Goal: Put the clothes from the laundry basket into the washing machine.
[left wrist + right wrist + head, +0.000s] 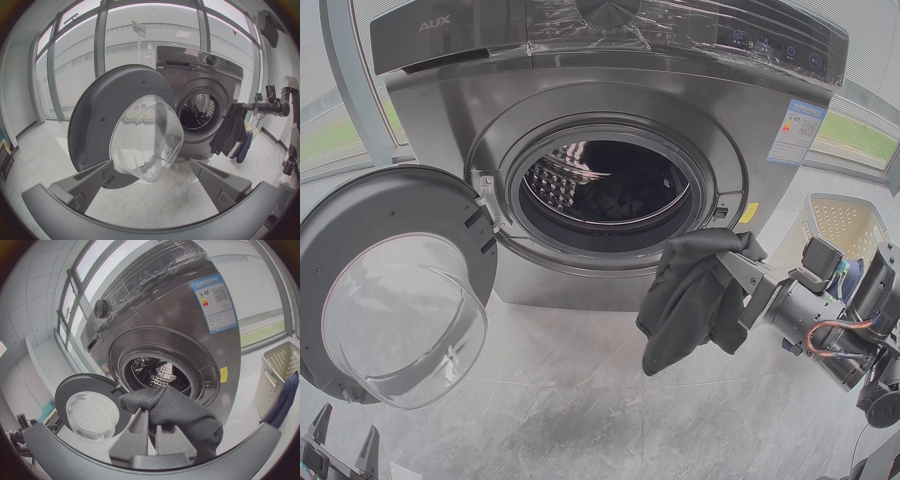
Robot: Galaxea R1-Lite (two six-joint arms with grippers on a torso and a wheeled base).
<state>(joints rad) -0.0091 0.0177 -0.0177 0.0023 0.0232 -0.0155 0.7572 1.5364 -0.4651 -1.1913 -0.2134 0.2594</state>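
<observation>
The right gripper [729,255] is pinching a dark cloth [687,294] tight in its jaws, and the cloth is hanging in the air just in front of the open washing machine [612,94], while the left gripper [151,165] is holding its jaws wide apart near the round door [93,125].

The left gripper [150,165] is being held with its fingers spread wide apart, facing the washing machine [203,78]. The round door [97,118] is being seen swung fully open, its clear glass bowl [147,137] bulging toward the gripper. Farther off, a dark garment [229,131] is being gripped by the right gripper [247,107], hanging just right of the drum opening [200,111] and in front of the laundry basket [253,127], over whose rim a blue cloth [243,147] is being seen draped.
</observation>
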